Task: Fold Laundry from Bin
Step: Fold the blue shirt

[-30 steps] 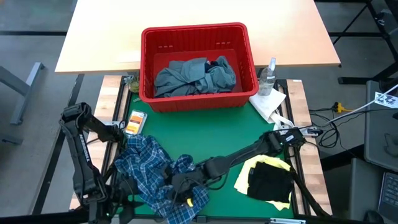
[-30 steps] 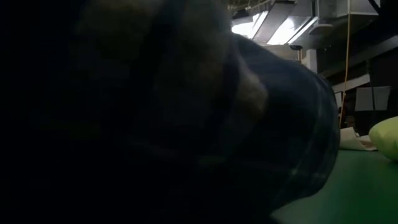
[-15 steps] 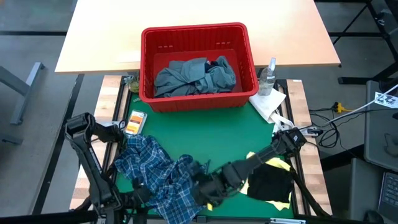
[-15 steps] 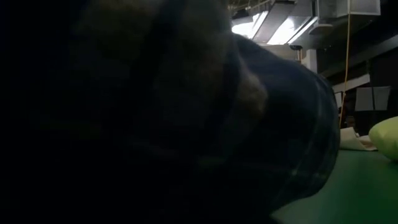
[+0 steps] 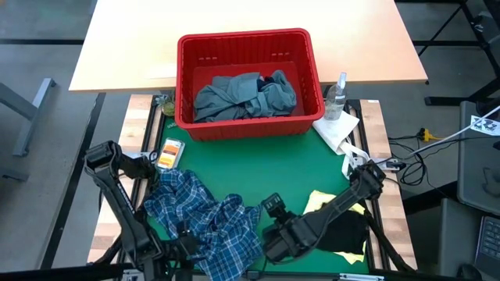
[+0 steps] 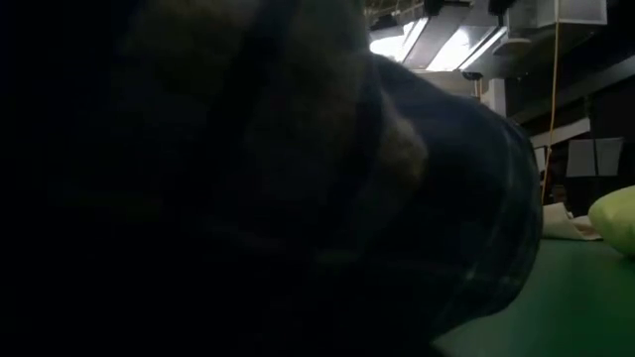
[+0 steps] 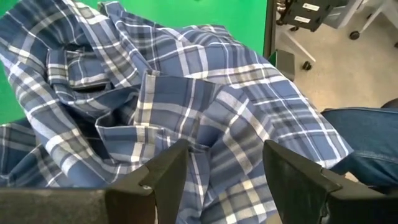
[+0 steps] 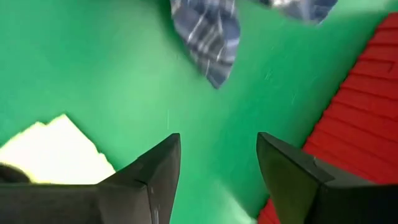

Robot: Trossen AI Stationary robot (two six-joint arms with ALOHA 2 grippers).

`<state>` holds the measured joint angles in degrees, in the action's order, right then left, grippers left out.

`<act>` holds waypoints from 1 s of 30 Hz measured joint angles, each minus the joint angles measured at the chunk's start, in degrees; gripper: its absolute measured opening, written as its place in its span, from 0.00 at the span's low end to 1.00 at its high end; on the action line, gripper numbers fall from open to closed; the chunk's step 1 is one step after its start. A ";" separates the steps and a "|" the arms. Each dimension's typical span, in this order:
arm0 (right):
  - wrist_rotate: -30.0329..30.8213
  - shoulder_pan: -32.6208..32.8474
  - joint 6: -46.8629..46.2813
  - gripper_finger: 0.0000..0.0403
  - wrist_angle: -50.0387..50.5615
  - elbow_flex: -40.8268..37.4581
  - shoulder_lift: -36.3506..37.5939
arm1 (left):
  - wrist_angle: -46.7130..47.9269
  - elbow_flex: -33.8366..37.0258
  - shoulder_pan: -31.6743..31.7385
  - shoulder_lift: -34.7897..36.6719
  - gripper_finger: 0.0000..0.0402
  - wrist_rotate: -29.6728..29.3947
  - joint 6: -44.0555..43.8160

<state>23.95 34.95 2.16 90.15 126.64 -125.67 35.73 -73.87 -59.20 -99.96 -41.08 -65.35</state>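
Note:
The blue-white plaid shirt (image 5: 199,218) lies crumpled on the green mat's near left part. It fills the left wrist view (image 7: 186,93) and blocks most of the low view (image 6: 298,178). My left gripper (image 5: 186,248) (image 7: 224,155) hangs open just over the shirt's near edge. My right gripper (image 5: 273,240) (image 8: 217,143) stands open over bare mat, right of the shirt, pointing steeply down. A yellow garment (image 5: 320,204) (image 8: 56,149) with a dark one (image 5: 340,230) on it lies at the near right. The red bin (image 5: 246,37) at the far side holds a grey-blue garment (image 5: 242,97) and a navy one (image 5: 275,78).
A spray bottle (image 5: 337,94) and a white paper towel (image 5: 337,129) stand right of the bin. A small orange-topped object (image 5: 168,154) lies at the mat's left edge. Bare green mat (image 5: 266,168) stretches between bin and shirt. A person's jeans leg (image 7: 367,137) shows beyond the near edge.
My right gripper has swung off the plaid shirt toward the table's right and tipped steeply downward, staying open; the shirt's right lobe has settled on the mat. My left gripper has moved right along the near edge and down toward the shirt, rolling as it went.

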 joint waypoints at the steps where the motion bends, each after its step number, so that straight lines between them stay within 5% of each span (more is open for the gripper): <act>1: 0.06 -0.33 0.96 0.52 -0.01 -1.06 0.03 | -0.01 0.00 0.12 0.00 0.50 0.04 0.01; 9: -2.76 -2.37 1.03 0.52 -3.20 -15.81 7.63 | -0.01 0.00 0.09 0.00 0.50 0.22 0.12; 13: -4.44 -2.48 -4.88 0.52 -14.99 -30.43 16.59 | -0.01 0.00 0.07 0.02 0.50 0.23 0.10; 18: -7.66 -2.33 -26.47 0.52 -40.14 -49.20 27.25 | -0.01 0.00 0.07 0.02 0.50 0.14 0.10; 23: -9.17 -2.36 -50.98 0.52 -62.15 -59.32 28.98 | -0.01 0.00 0.07 0.02 0.50 0.07 0.07; 30: -8.35 -4.52 -60.29 0.52 -78.52 -62.26 26.45 | -0.20 0.00 0.07 0.02 0.50 0.06 0.09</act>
<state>15.61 30.42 -58.13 11.63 64.38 -99.22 35.53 -73.87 -59.13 -99.94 -41.02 -65.26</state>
